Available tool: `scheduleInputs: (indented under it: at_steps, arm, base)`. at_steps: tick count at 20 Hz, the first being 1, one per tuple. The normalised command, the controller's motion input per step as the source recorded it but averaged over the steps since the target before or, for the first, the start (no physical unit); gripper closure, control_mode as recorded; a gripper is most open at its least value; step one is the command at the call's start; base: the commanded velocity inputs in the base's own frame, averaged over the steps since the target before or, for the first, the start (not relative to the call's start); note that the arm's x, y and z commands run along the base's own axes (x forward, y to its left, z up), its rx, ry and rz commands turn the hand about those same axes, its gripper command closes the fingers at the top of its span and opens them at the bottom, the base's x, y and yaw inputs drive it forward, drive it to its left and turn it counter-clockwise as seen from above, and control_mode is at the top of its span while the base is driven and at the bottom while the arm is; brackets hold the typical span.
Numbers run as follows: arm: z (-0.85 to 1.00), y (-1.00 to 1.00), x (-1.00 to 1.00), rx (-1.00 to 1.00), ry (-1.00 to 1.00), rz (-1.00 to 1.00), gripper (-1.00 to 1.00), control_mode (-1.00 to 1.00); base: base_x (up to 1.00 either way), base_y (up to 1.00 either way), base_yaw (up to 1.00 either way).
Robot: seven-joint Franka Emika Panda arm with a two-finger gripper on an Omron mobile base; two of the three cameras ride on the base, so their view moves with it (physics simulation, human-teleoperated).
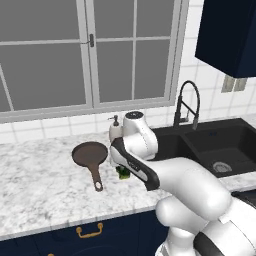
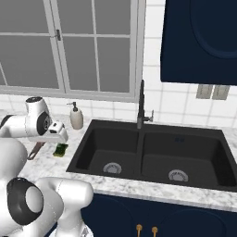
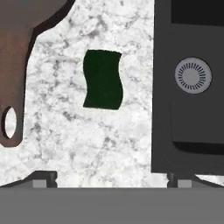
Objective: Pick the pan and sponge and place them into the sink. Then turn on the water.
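The green sponge (image 3: 103, 79) lies flat on the marble counter, directly below my gripper (image 3: 112, 178), which hangs above it, open, its fingertips (image 3: 43, 177) wide apart and holding nothing. From the side, the sponge (image 2: 60, 149) sits just under the hand. To the sponge's left rests the dark brown pan (image 1: 90, 154), handle (image 3: 12, 111) pointing toward the counter's front edge. The black double-basin sink (image 2: 152, 139) lies to the right, its left basin drain (image 3: 193, 75) close to the sponge. No stream runs from the gooseneck faucet (image 2: 141, 107).
A beige soap dispenser (image 2: 76, 116) stands behind the sponge near the window sill. My own arm crosses in front of the sponge (image 1: 122, 173) in the left base view. A dark wall cabinet (image 2: 199, 41) hangs above the sink's right side.
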Motion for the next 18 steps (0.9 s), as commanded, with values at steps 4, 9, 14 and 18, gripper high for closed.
scheduleInputs:
  at_steps: [4,9,14,18]
  arm:
    - [-0.65,0.0,0.12,0.0,0.0,-0.01,-1.0,-1.0]
    - [-0.37,0.06,0.56,0.0,0.01,0.0,-1.0,-1.0]
    - [-0.01,0.07,0.47,0.0,0.05,0.0,-1.0,-1.0]
    - [0.0,0.22,0.36,0.0,0.09,0.0,-1.0,-1.0]
  base:
    - [0.0,0.0,0.0]
    - [0.0,0.0,0.0]
    - [0.0,0.0,0.0]
    - [0.0,0.0,0.0]
